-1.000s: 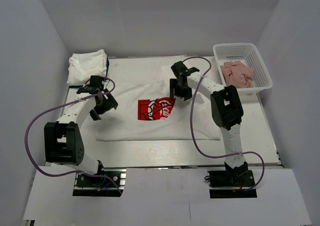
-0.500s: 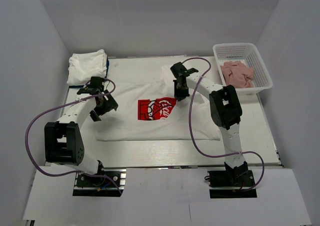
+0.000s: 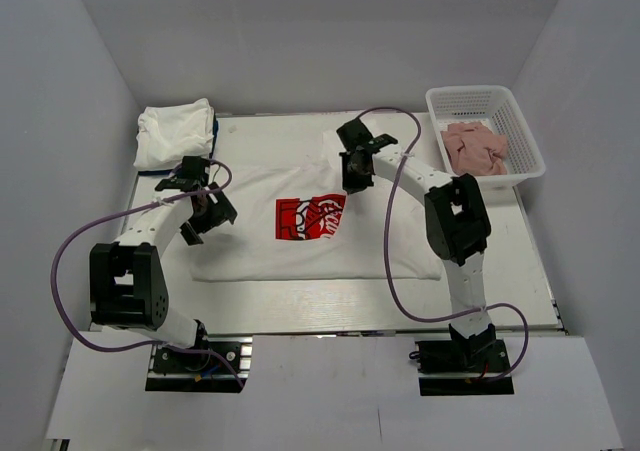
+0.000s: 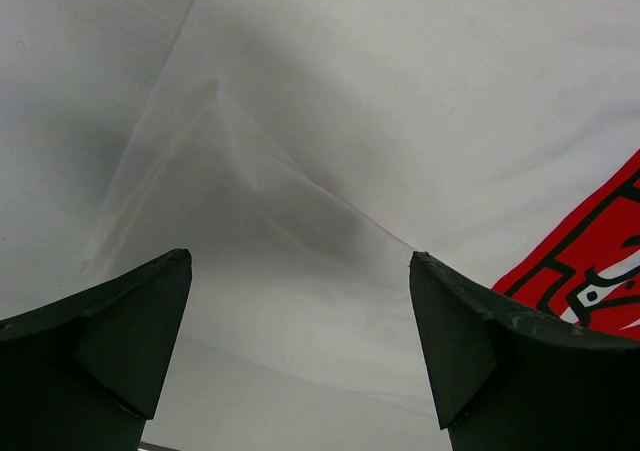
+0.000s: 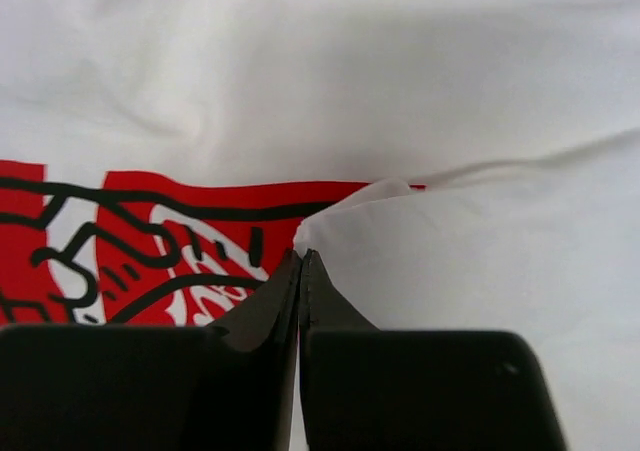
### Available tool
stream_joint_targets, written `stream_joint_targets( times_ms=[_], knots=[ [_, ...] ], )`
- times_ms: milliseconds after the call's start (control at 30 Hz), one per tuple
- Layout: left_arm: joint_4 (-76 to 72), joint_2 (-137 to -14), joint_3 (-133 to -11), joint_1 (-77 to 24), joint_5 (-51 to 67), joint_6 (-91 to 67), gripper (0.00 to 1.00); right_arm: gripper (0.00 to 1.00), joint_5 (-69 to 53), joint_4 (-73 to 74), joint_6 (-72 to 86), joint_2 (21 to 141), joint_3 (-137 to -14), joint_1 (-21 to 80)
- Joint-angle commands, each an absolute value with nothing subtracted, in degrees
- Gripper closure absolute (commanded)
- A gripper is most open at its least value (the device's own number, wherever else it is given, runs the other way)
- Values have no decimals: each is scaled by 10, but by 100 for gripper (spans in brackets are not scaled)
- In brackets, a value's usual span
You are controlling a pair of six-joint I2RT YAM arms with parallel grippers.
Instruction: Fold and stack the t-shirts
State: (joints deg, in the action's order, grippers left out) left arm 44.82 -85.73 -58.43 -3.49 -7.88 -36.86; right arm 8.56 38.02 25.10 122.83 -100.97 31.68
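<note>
your right tool is clamped tight on a small ridge of white cloth, with no gap between its jaws. that cloth belongs to the spread t-shirt, which lies flat and face up on the worktop. the red print begins just left of the tool's tips, so the pinch sits at the print's edge.

your left tool is wide, its jaws far apart and holding nothing. only plain white cloth with a soft crease lies ahead of it, and a corner of the print shows past its right finger. its tips are clear of the cloth.

a folded bundle sits beyond the left tool, at the far corner of the worktop. a basket with pink cloths stands well off to the right of the right tool, clear of the shirt.

this looks like smoothing this shirt flat before folding: one side is gripped, the other is not yet. the next move likely calls for you to open the right tool and let the cloth go. then close both tools on the cloth and raise both together, so the panel lifts evenly rather than dragging from one point. watch the right pinch, which looks thin, perhaps a single layer, and could slip under a quick pull.
</note>
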Motion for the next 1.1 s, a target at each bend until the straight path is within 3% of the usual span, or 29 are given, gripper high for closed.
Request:
stream_joint_targets(
  times_ms=[0, 67, 100, 167, 200, 433, 700, 1067],
  knots=[
    [432, -839, -577, -33, -70, -364, 0, 100, 69, 351, 246, 1200, -999, 318],
    [432, -839, -577, -33, -70, -364, 0, 100, 62, 349, 243, 1209, -1002, 320],
    [432, -839, -577, -33, -70, -364, 0, 90, 61, 351, 242, 1212, -1009, 318],
    [432, -845, -583, -33, -70, -364, 0, 47, 58, 360, 241, 1224, -1024, 316],
    [432, -845, -589, -33, -70, -364, 0, 10, 60, 364, 242, 1229, -1030, 317],
    [425, -875, -666, -27, -97, -369, 0, 10, 88, 314, 229, 1208, -1080, 306],
    [399, -994, -806, 3, -111, -374, 0, 10, 143, 214, 180, 1254, -1154, 256],
    [378, -1169, -989, 15, -112, -330, 0, 10, 132, 69, 101, 1433, -1304, 200]
  ],
)
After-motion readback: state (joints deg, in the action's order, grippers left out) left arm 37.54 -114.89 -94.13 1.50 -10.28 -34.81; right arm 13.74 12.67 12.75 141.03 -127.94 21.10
